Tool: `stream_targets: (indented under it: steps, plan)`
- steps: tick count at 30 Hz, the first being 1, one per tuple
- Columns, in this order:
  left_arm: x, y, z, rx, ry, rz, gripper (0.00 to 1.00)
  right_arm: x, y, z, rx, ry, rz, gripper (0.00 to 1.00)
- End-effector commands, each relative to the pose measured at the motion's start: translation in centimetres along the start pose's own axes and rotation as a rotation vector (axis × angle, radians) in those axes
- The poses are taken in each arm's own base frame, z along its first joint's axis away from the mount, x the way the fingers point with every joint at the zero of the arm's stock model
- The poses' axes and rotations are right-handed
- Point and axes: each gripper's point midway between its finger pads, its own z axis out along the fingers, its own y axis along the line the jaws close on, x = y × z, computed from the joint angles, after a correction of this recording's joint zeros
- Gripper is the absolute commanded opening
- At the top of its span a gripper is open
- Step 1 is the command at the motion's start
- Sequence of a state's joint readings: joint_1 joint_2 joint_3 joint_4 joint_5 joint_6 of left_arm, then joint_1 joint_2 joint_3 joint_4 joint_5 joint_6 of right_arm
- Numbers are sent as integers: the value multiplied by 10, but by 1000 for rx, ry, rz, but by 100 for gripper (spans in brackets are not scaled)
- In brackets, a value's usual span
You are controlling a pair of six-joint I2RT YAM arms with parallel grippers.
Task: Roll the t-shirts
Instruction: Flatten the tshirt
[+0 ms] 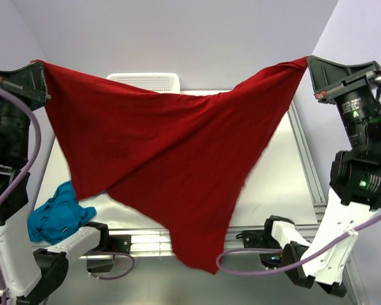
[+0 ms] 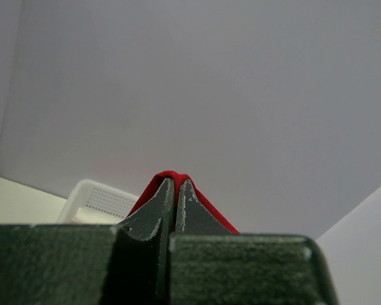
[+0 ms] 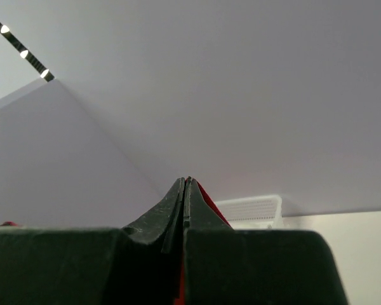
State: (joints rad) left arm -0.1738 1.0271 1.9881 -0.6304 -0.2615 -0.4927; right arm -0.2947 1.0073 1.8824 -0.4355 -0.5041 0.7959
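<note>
A dark red t-shirt (image 1: 171, 152) hangs spread in the air above the table, stretched between both arms, its lower tip dangling past the near edge. My left gripper (image 1: 39, 63) is shut on its upper left corner; red cloth (image 2: 171, 175) wraps over the closed tips of that gripper (image 2: 176, 182). At the upper right, my right gripper (image 1: 307, 61) is shut on the other corner, and a strip of red cloth (image 3: 209, 202) shows beside the right gripper's (image 3: 187, 181) closed tips. A teal-blue t-shirt (image 1: 57, 213) lies crumpled on the table's near left.
A white perforated basket (image 1: 145, 81) stands at the back of the table (image 1: 276, 171), half hidden behind the red cloth. It also shows as the basket (image 2: 95, 200) and the basket (image 3: 251, 210) in the wrist views. Plain walls enclose the back and sides.
</note>
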Motion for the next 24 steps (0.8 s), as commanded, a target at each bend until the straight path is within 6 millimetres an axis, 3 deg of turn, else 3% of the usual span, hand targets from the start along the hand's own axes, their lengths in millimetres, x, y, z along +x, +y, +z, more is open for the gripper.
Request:
stream_targets:
  steps: [1, 4, 8, 16, 19, 21, 22, 24]
  plan:
    - [-26, -17, -15, 70, -53, -29, 0, -5, 33, -7, -117, 20, -28, 0]
    - [-40, -22, -36, 109, -84, -49, 0, -9, 48, -22, -148, -6, -56, 0]
    - [-39, -17, -61, 110, -72, -77, 0, -9, 73, -54, -190, -44, -125, 0]
    - [-63, -17, -115, 168, -136, -137, 0, -27, 137, -151, -237, -265, -305, 0]
    - [-73, -11, -123, 132, -156, -138, 0, -40, 160, -177, -254, -352, -345, 0]
    - [-77, -10, -119, 114, -167, -127, 0, -48, 162, -178, -236, -375, -347, 0]
    - [-83, -11, -120, 110, -183, -131, 0, -56, 176, -189, -259, -409, -358, 0]
    - [-80, -11, -104, 86, -165, -122, 0, -65, 177, -177, -264, -409, -338, 0]
